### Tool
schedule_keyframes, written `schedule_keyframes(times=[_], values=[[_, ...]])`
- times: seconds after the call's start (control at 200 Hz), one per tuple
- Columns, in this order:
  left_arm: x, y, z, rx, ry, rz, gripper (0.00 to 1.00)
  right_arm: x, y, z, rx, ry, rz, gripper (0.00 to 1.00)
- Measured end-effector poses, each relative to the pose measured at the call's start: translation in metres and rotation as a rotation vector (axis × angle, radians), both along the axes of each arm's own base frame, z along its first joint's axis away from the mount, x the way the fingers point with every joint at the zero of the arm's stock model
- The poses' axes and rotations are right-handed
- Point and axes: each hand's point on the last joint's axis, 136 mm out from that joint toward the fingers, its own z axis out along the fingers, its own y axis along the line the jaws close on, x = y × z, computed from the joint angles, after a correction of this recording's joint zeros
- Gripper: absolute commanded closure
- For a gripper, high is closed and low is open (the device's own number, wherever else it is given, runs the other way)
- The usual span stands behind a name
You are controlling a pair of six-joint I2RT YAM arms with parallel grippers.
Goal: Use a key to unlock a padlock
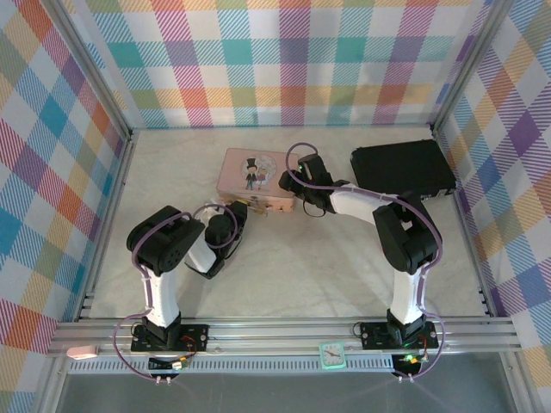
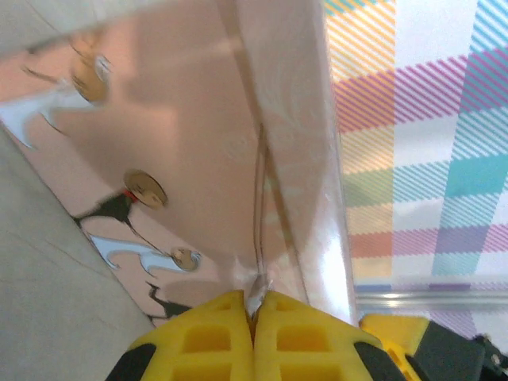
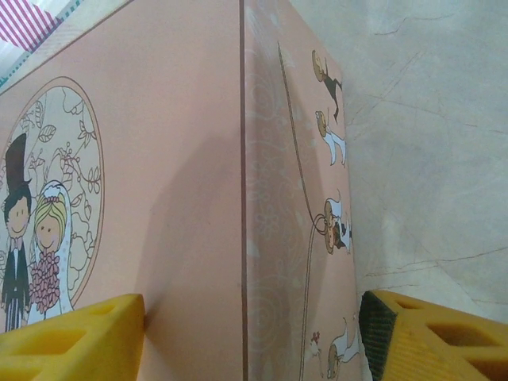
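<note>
No legible text, number, brand or sign.
- pink tin, 12 o'clock of table centre: picture decoration only. Cartoon bride and groom in oval floral frame on lid, small cartoon figures along side wall. No lettering readable.
- teal clock-like device, on front rail at 6 o'clock in top view: pale face, markings too small to read.
</note>
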Motion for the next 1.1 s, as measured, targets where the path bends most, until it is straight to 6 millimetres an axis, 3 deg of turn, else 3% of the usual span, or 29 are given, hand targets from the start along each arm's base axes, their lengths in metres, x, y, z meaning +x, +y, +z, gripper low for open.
schedule_keyframes(times=[0.12,0.395,0.505,0.6,0.685,0.8,0.92,1.1], values=[[-0.006,0.024,-0.020,0.032,0.066,0.050,1.00,0.004,-0.008,0.001,-0.017,-0.010,-0.029,0.30],[-0.012,0.032,-0.011,0.063,0.094,0.012,1.00,0.003,-0.010,0.006,-0.055,-0.030,0.021,0.24],[-0.019,0.023,0.000,0.082,0.110,-0.062,1.00,-0.003,-0.009,0.018,-0.068,-0.046,0.080,0.13],[-0.029,0.014,0.014,0.125,0.124,-0.131,1.00,-0.008,-0.006,0.048,-0.060,-0.104,0.140,0.00],[-0.039,0.002,0.025,0.205,0.157,-0.200,1.00,-0.016,-0.005,0.079,-0.062,-0.169,0.200,0.01],[-0.055,-0.031,0.048,0.330,0.182,-0.341,1.00,-0.033,-0.012,0.106,-0.094,-0.231,0.255,0.01],[-0.072,-0.057,0.051,0.435,0.228,-0.472,1.00,-0.057,-0.031,0.100,-0.168,-0.215,0.283,0.01],[-0.106,-0.085,0.014,0.602,0.366,-0.642,1.00,-0.090,-0.068,0.072,-0.318,-0.140,0.283,0.01]])
